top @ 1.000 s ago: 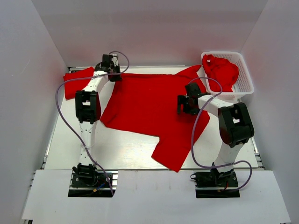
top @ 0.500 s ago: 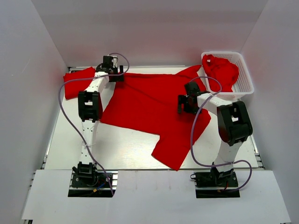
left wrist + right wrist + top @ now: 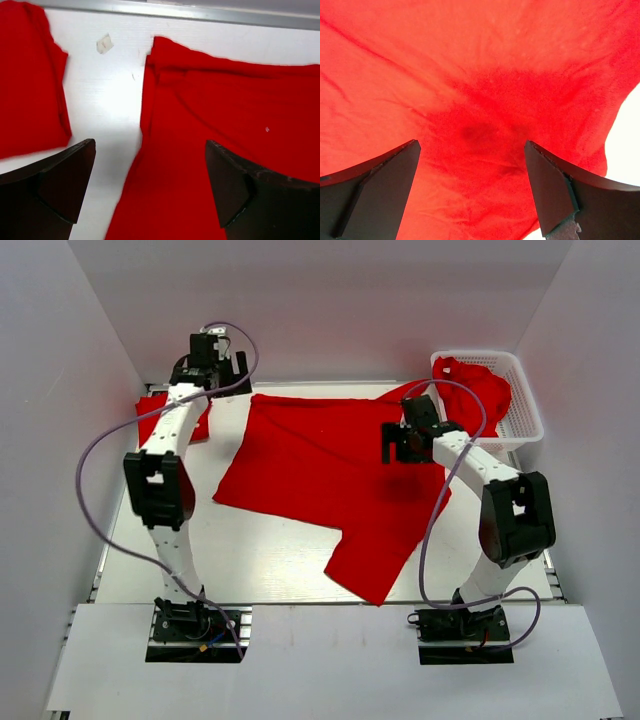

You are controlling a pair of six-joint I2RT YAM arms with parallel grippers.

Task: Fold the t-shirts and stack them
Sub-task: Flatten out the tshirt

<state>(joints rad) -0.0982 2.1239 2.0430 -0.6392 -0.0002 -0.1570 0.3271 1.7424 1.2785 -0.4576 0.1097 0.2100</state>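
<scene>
A large red t-shirt lies spread on the white table, one sleeve pointing toward the near edge. My left gripper hovers open above the shirt's far left corner, holding nothing; in the left wrist view its fingers straddle the shirt's left edge. A folded red t-shirt rests at the far left, also in the left wrist view. My right gripper hangs open over the spread shirt's right part, empty.
A white lattice basket at the back right holds another crumpled red t-shirt. A metal rail runs along the table's far edge. White walls enclose the left, back and right sides.
The left gripper has opened, let go of the shirt's far left corner and risen toward the back left. The right gripper has shifted slightly toward the back, still open.
</scene>
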